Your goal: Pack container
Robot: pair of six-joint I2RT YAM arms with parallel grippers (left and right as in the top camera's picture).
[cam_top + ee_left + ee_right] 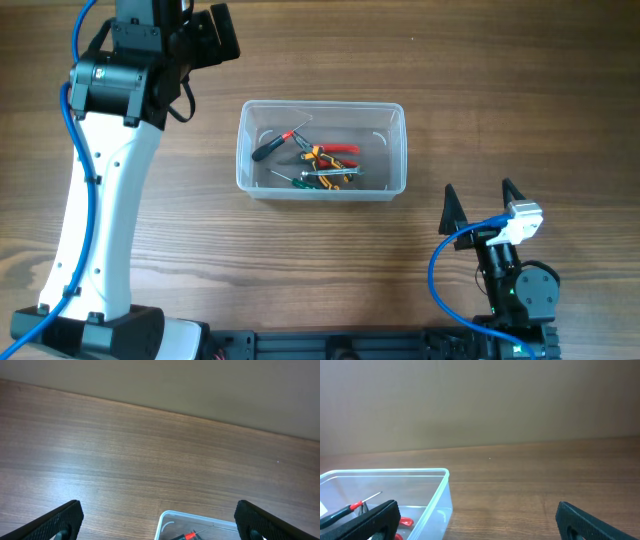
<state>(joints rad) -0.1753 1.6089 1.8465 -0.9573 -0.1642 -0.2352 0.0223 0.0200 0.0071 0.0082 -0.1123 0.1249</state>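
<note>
The clear plastic container (pixel 321 150) stands in the middle of the table. Inside lie a red-and-black screwdriver (pixel 275 144), red-handled pliers (pixel 335 151), orange-handled pliers (pixel 330 177) and a green-handled screwdriver (pixel 300 181). My left gripper (pixel 205 40) is raised at the far left, away from the container, open and empty; its wrist view shows the container's corner (pixel 167 519) below between the fingers (pixel 159 522). My right gripper (pixel 482 210) sits at the near right, open and empty, with the container's corner (pixel 442 480) to its left and its fingers (pixel 477 520) wide apart.
The left arm's white link (pixel 100 210) stretches along the table's left side. The right arm's base (pixel 515 290) is at the near right edge. A beige wall (pixel 480 405) rises behind the table's far edge.
</note>
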